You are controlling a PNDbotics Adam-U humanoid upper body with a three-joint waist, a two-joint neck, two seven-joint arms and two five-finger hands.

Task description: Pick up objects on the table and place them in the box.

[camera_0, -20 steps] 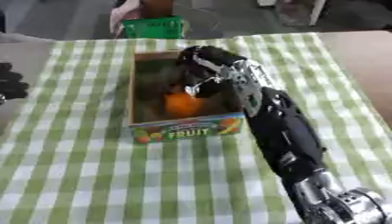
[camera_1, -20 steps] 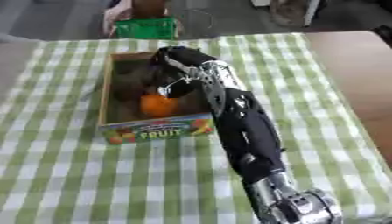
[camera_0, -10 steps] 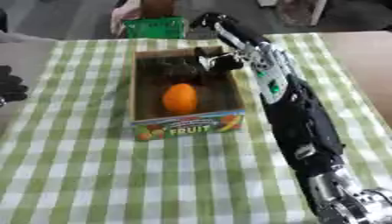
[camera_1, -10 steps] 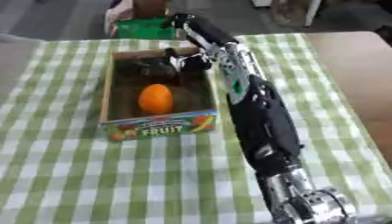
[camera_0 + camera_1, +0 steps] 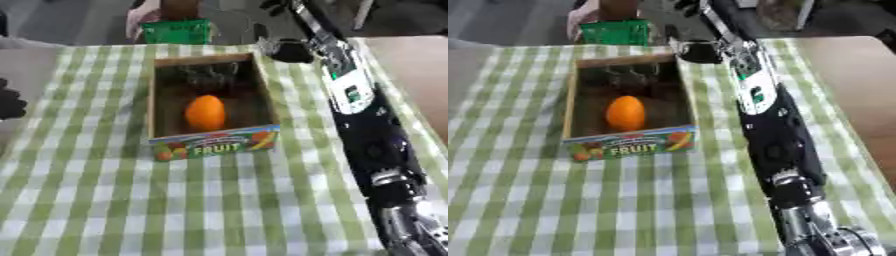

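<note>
- The box (image 5: 213, 141) stands on the worktop (image 5: 201, 205), towards its far side.
- A fruit (image 5: 205, 113) lies in the box (near the middle).
- A crate (image 5: 178, 31) sits behind the worktop.
- The right hand (image 5: 285, 48) is beside the box's far right corner.

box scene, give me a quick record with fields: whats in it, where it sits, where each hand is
box: open cardboard box with FRUIT printed on its front, on the green checked cloth
contents: one orange fruit near the middle; a dark thing at the far end, too dim to identify
right hand: raised past the box's far right corner, holding nothing visible; whether its fingers are open or curled cannot be told
left hand: dark, at the left edge of the left eye view, away from the box
behind the table: green basket
</note>
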